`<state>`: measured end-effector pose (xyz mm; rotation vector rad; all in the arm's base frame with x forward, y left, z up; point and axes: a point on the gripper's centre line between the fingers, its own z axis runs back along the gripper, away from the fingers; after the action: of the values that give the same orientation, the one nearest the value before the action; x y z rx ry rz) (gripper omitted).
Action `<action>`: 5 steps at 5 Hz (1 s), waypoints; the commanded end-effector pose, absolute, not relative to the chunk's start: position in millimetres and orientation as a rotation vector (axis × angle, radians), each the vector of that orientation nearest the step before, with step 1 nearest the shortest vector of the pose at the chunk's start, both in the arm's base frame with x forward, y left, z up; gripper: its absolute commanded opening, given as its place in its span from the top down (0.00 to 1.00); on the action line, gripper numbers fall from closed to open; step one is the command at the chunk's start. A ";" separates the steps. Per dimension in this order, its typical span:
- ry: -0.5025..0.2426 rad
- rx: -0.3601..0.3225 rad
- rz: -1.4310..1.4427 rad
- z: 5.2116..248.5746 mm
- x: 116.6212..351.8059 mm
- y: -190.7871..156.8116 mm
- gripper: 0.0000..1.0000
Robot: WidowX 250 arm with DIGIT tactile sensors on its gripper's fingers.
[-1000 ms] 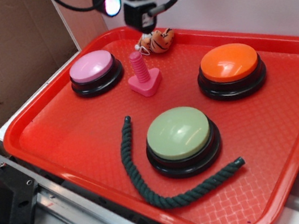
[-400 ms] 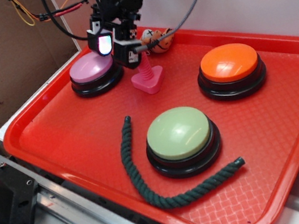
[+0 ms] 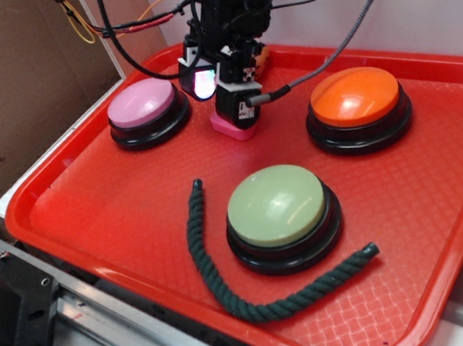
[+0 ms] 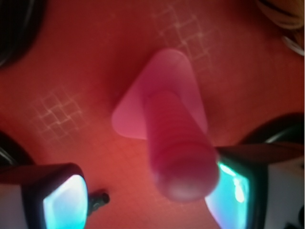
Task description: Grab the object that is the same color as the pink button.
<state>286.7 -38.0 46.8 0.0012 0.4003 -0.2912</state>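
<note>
The object, a small hot-pink toy bolt (image 3: 233, 125), stands upright on the red tray (image 3: 452, 216), just right of the pink button (image 3: 142, 104). My gripper (image 3: 220, 95) is lowered over it and hides its shaft in the exterior view; only the base shows. In the wrist view the bolt's shaft (image 4: 178, 148) rises between the glowing fingers of my gripper (image 4: 147, 198). It sits close against the right finger pad (image 4: 231, 188), with a wide gap to the left pad (image 4: 64, 202). The jaws are open.
An orange button (image 3: 355, 97) sits at the right and a light green button (image 3: 276, 205) at the front. A dark green rope (image 3: 206, 257) curves round the green button. A small tiger toy (image 4: 286, 14) lies behind the gripper. A cardboard box (image 3: 4, 87) stands at the left.
My gripper came down from the tray's back edge, passed beside the pink button, then shifted right and lower, so it now straddles the bolt's shaft. The bolt has moved slightly to the right.
</note>
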 end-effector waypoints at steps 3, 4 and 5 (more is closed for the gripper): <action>0.347 0.076 -0.314 38.3 315.8 -43.3 1.00; 0.355 0.070 -0.314 37.1 312.9 -43.6 1.00; 0.335 0.071 -0.287 48.8 310.8 -41.7 1.00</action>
<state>306.9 -39.6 24.7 0.0725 0.4213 -0.2861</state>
